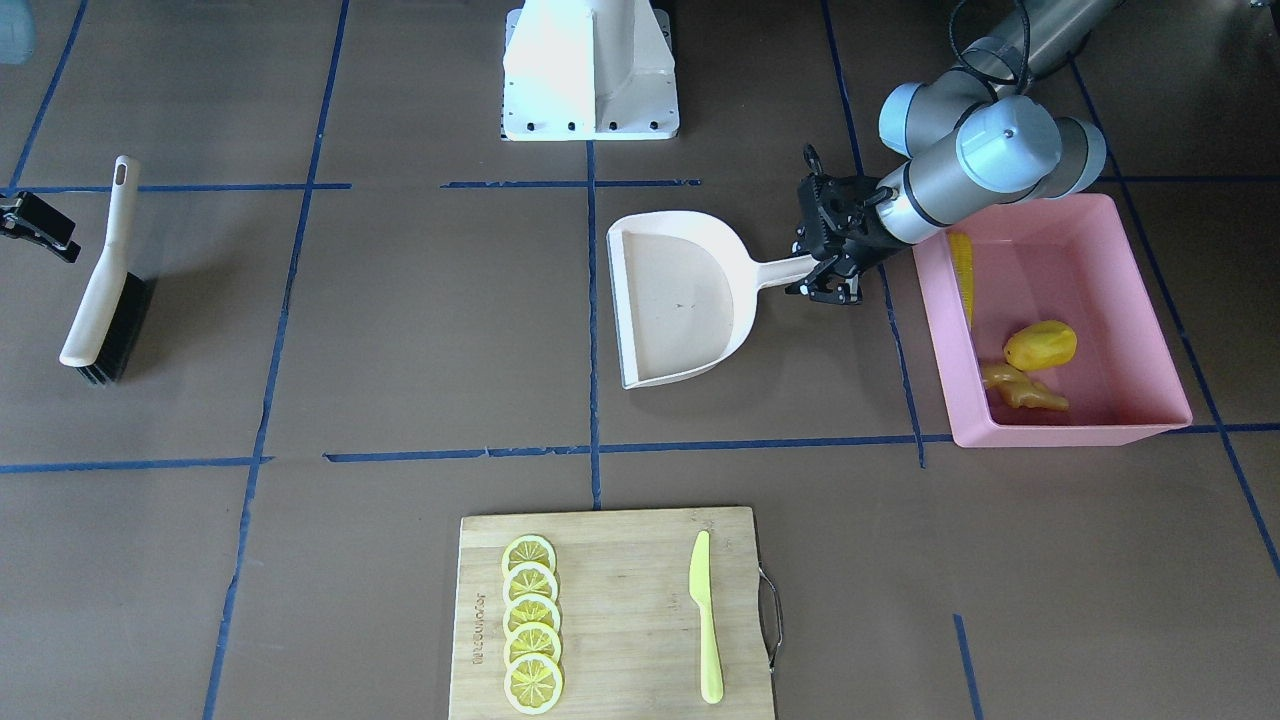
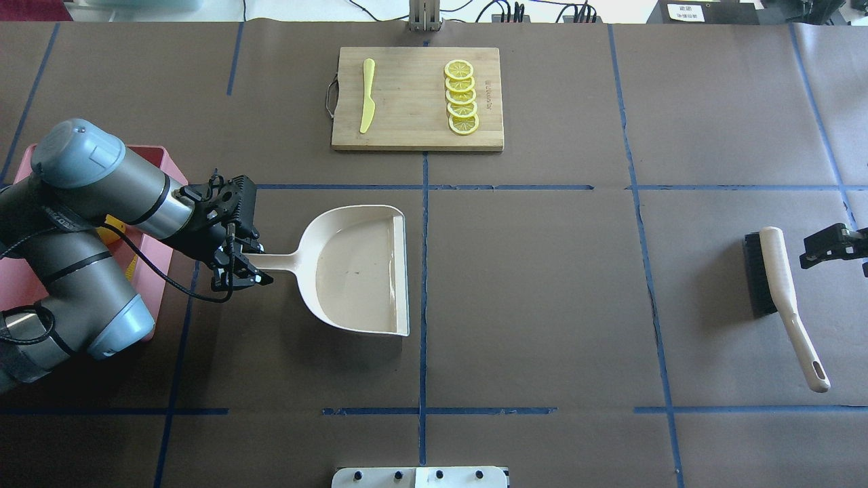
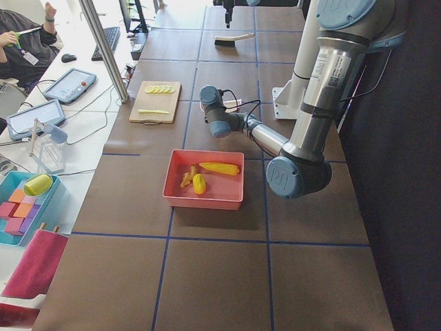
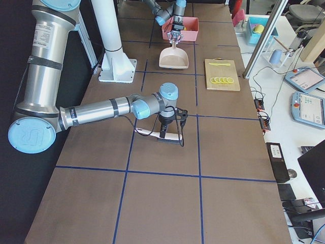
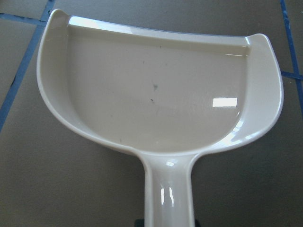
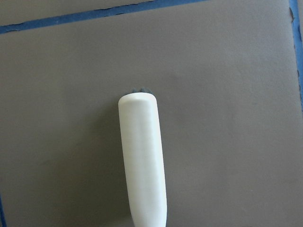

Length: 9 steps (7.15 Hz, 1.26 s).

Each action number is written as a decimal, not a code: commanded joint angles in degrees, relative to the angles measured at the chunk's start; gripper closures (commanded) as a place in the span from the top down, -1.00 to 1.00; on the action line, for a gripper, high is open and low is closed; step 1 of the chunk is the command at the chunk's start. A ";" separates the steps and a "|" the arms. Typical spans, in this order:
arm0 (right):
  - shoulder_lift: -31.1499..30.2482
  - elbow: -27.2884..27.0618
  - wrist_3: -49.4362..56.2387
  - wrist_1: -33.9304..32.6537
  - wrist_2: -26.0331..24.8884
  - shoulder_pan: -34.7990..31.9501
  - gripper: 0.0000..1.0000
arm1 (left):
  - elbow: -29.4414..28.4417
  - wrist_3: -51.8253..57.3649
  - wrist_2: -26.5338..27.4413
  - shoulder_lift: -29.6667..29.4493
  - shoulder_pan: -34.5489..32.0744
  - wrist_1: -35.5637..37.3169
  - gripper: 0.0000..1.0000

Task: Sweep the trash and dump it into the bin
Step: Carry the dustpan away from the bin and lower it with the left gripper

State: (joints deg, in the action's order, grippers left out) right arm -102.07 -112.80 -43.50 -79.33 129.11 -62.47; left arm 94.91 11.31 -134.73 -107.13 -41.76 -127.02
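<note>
The trash is light, stiff, smooth plastic that would roll, so I judge it better scooped than pinched. All three pieces lie in the pink bin [image 1: 1070,435] at the right of the front-facing frame. The corn cob [image 1: 962,275] lies along its left wall, with the fruit piece [image 1: 1040,345] and ginger root [image 1: 1022,390] side by side lower down.

My left end effector [image 2: 252,263] is narrow, closed on the handle end of the empty dustpan [image 2: 359,271], which is held just above the tabletop [image 2: 542,305]. My right end effector [image 2: 824,247] is just beside the brush [image 2: 783,291]; it is fully open.

Robotics lab: tape-gridded table [image 2: 542,271], teach pendants [image 4: 311,109] on side desk [image 4: 304,145].
</note>
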 commanded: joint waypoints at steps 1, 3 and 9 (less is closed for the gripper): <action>0.12 0.29 0.00 -0.03 0.00 0.07 0.99 | 0.01 2.66 0.08 -1.05 0.10 2.21 -0.96; 0.12 0.30 -0.26 -0.03 0.00 0.07 0.99 | 0.02 2.66 -0.45 -1.68 0.10 2.21 -0.34; 0.91 0.38 -0.71 -0.12 0.09 -0.02 0.99 | 1.33 2.40 0.08 -1.42 -1.47 6.06 1.00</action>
State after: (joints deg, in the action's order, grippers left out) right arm -101.17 -112.41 -44.21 -79.45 129.20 -62.49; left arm 95.61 13.75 -134.69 -108.57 -42.68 -123.16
